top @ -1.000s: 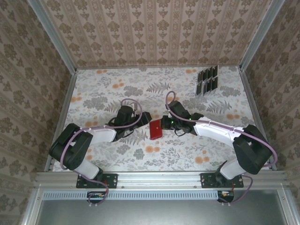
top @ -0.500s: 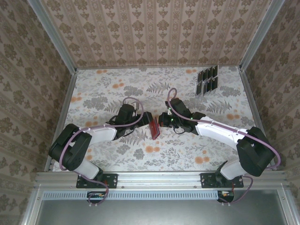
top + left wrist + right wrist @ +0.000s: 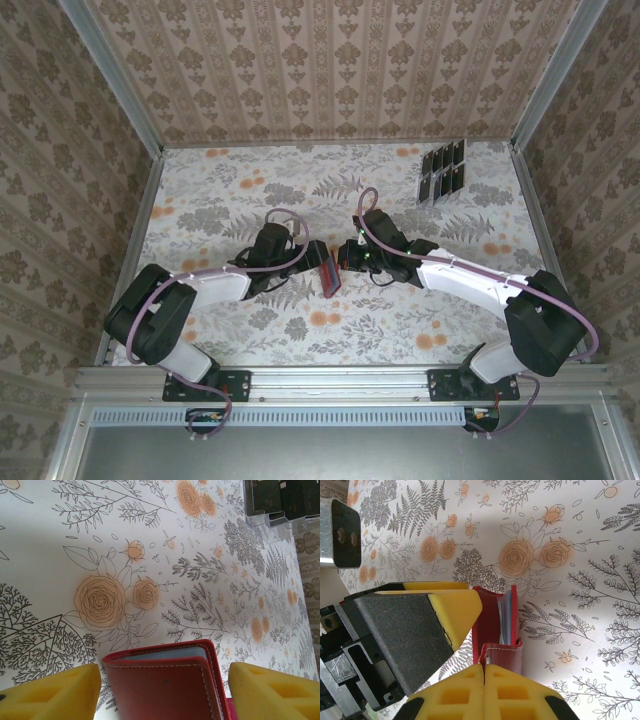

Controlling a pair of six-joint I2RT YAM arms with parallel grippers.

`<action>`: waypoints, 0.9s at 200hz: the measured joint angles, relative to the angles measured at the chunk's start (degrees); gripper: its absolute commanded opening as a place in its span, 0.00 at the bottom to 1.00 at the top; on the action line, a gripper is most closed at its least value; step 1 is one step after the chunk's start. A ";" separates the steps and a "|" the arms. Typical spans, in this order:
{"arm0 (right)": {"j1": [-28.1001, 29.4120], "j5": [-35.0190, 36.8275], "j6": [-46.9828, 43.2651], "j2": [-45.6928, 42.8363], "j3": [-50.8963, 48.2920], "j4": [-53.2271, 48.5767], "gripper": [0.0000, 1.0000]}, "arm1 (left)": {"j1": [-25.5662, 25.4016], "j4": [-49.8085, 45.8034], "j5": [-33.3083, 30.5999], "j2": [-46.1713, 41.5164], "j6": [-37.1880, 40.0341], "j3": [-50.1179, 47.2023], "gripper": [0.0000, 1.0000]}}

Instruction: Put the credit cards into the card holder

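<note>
Card holder [image 3: 328, 270] stands on edge mid bench [image 3: 220, 200], its flap pinched in the closed right pincer [image 3: 484, 675]. Left pincer [image 3: 165, 677] straddles it, jaws apart. Far right, well apart, credit cards [image 3: 443, 172] sit in a clear rack [image 3: 280, 519].

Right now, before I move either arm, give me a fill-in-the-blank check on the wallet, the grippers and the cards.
1. The card holder is ___ in colour.
2. The right gripper is shut on the card holder's closing ___.
3. The fingers of the left gripper stand one on each ___ of the card holder.
4. The credit cards sit at the far ___ corner of the table.
Missing words: red; tab; side; right.
</note>
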 measured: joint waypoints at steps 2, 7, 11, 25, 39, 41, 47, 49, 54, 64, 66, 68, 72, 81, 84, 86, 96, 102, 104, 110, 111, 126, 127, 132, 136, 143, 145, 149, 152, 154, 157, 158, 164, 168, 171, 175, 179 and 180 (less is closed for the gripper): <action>0.00 0.00 0.00 0.00 0.00 0.00 0.00 | 0.00 0.00 0.02 0.00 -0.02 0.00 0.63; 0.00 0.00 0.02 0.00 0.00 0.00 0.00 | -0.04 0.00 0.00 0.00 0.04 0.00 0.61; 0.00 0.00 0.15 0.00 0.00 0.00 0.00 | -0.04 0.00 0.00 0.00 0.22 0.00 0.59; 0.00 0.02 0.20 0.00 0.00 0.00 0.00 | -0.04 0.02 -0.02 0.00 0.44 -0.04 0.51; -0.09 0.04 0.28 0.00 -0.04 0.04 0.00 | -0.04 0.07 -0.15 -0.07 0.50 -0.39 0.48; -0.11 0.04 0.33 0.00 -0.09 0.07 0.00 | -0.04 0.04 -0.20 -0.17 0.39 -0.48 0.47; -0.17 0.07 0.42 -0.04 -0.33 0.46 0.00 | -0.04 0.04 -0.28 -0.39 0.46 -0.85 0.46; -0.22 0.04 0.42 -0.04 -0.44 0.68 0.00 | -0.04 0.02 -0.37 -0.50 0.44 -0.96 0.46; -0.33 0.09 0.46 -0.13 -0.79 1.05 0.00 | -0.04 0.00 -0.48 -0.74 0.46 -1.25 0.46; -0.61 0.24 0.66 -0.37 -1.68 1.51 0.00 | -0.02 0.00 -0.63 -1.42 0.50 -1.86 0.44; -0.63 0.24 0.66 -0.42 -1.84 1.55 0.00 | 0.00 0.00 -0.66 -1.53 0.55 -1.95 0.44; -0.72 0.26 0.72 -0.48 -2.08 1.64 0.00 | 0.02 -0.02 -0.70 -1.68 0.57 -2.05 0.44; -0.90 0.31 0.83 -0.66 -2.64 1.90 0.00 | 0.02 -0.07 -0.72 -1.97 0.63 -2.27 0.43; -1.18 0.68 1.05 -1.01 -3.87 2.43 0.00 | 0.13 -0.26 -0.92 -2.71 0.83 -2.80 0.43; -1.27 0.81 1.16 -1.14 -4.35 2.62 0.00 | 0.15 -0.37 -0.98 -2.95 0.85 -2.97 0.43; -1.31 0.90 1.29 -1.20 -4.68 2.82 0.00 | 0.17 -0.42 -1.01 -3.04 0.87 -3.04 0.43; -1.57 1.53 1.79 -1.53 -6.43 3.67 0.00 | 0.48 -0.63 -1.16 -3.58 1.05 -3.58 0.43; -1.68 1.77 1.99 -1.70 -7.39 4.17 0.00 | 0.70 -0.81 -1.33 -3.82 1.14 -3.89 0.43; -1.75 1.84 2.12 -1.79 -7.78 4.46 0.00 | 0.81 -0.85 -1.33 -3.89 1.25 -3.98 0.43; -1.84 2.14 2.38 -1.97 -8.94 4.92 0.00 | 1.05 -0.87 -1.42 -4.04 1.33 -4.28 0.43; -1.86 2.19 2.40 -1.99 -9.07 4.98 0.00 | 1.16 -0.87 -1.49 -4.07 1.38 -4.37 0.43; -1.99 2.99 3.41 -2.08 -11.72 6.49 0.00 | 2.03 -1.14 -1.68 -4.35 1.70 -5.07 0.44; -1.99 3.06 3.43 -2.08 -11.85 6.58 0.00 | 2.08 -1.18 -1.70 -4.35 1.70 -5.11 0.44; -1.99 3.30 3.82 -2.08 -12.76 7.28 0.00 | 2.34 -1.42 -1.81 -4.52 1.90 -5.33 0.45; -1.99 3.54 4.13 -2.08 -13.51 7.67 0.00 | 2.54 -1.70 -1.81 -4.70 2.10 -5.46 0.46; -1.99 3.85 4.72 -2.08 -14.69 8.31 0.00 | 2.91 -2.12 -1.99 -5.03 2.45 -5.70 0.48; -1.99 3.98 4.94 -2.08 -15.02 8.61 0.00 | 3.02 -2.21 -2.01 -5.14 2.54 -5.77 0.48; -1.99 4.20 5.20 -2.14 -15.72 8.98 0.00 | 3.26 -2.49 -2.03 -5.40 2.75 -5.95 0.50; -1.99 4.42 5.38 -2.21 -16.15 9.31 0.00 | 3.45 -2.62 -2.16 -5.62 2.80 -6.10 0.51; -1.99 4.48 5.55 -2.27 -16.48 9.44 0.00 | 3.54 -2.73 -2.19 -5.70 2.84 -6.16 0.51; -1.99 4.68 5.95 -2.47 -17.07 9.77 0.00 | 3.67 -2.99 -2.21 -6.03 3.15 -6.34 0.53; -1.99 4.72 6.01 -2.51 -17.18 9.86 0.00 | 3.69 -3.04 -2.25 -6.08 3.15 -6.38 0.53; -1.99 5.01 6.47 -2.97 -18.21 10.32 0.00 | 4.04 -3.48 -2.43 -6.64 3.50 -6.78 0.56; -1.99 5.18 6.71 -3.21 -18.69 10.58 0.00 | 4.31 -3.76 -2.45 -6.99 3.65 -7.10 0.58; -1.99 5.33 6.93 -3.43 -19.12 10.88 0.00 | 4.42 -3.91 -2.51 -7.26 3.80 -7.32 0.59; -1.99 5.51 7.23 -3.61 -19.52 11.19 0.00 | 4.63 -4.33 -2.60 -7.58 4.04 -7.61 0.61; -1.99 5.70 7.56 -3.76 -19.91 11.61 0.00 | 4.79 -4.76 -2.73 -7.93 4.11 -7.91 0.62; -1.99 5.73 7.58 -3.78 -19.98 11.67 0.00 | 4.83 -4.83 -2.73 -7.98 4.15 -7.96 0.62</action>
